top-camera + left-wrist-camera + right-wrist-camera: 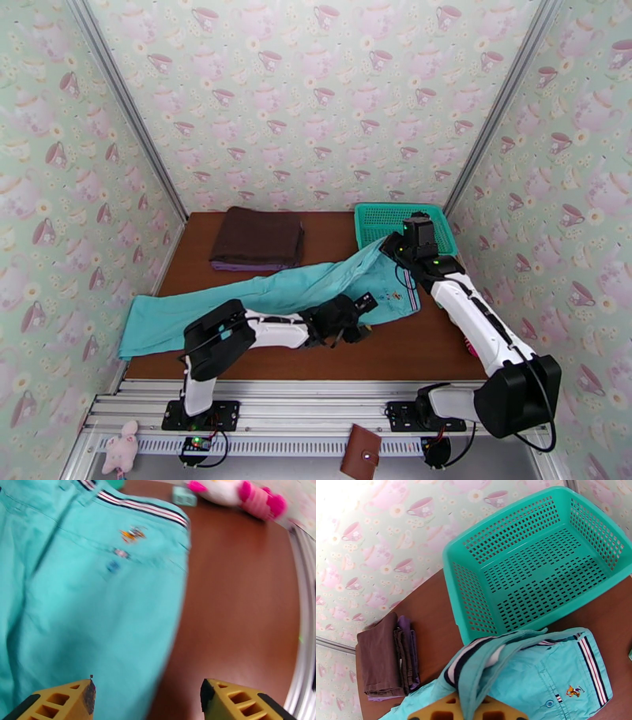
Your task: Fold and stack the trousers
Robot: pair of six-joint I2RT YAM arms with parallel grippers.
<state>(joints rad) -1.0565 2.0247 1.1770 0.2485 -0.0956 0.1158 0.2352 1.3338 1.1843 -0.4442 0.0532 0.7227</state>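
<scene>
The turquoise trousers (237,304) lie stretched across the brown table, legs to the left and waist to the right. My right gripper (389,243) is shut on the striped waistband (474,665) and holds that corner lifted near the basket; in the right wrist view its yellow fingers (446,711) pinch a fold of the cloth. My left gripper (365,312) hovers low over the seat of the trousers (79,610). In the left wrist view it (148,691) stands open, one finger over the cloth's edge, the other over bare table, nothing between them.
A teal mesh basket (379,225) (537,567) sits at the back right, just behind the lifted waistband. Dark brown folded cloth (257,237) (381,657) lies at the back left. A pink plush toy (237,492) rests at the table's right side.
</scene>
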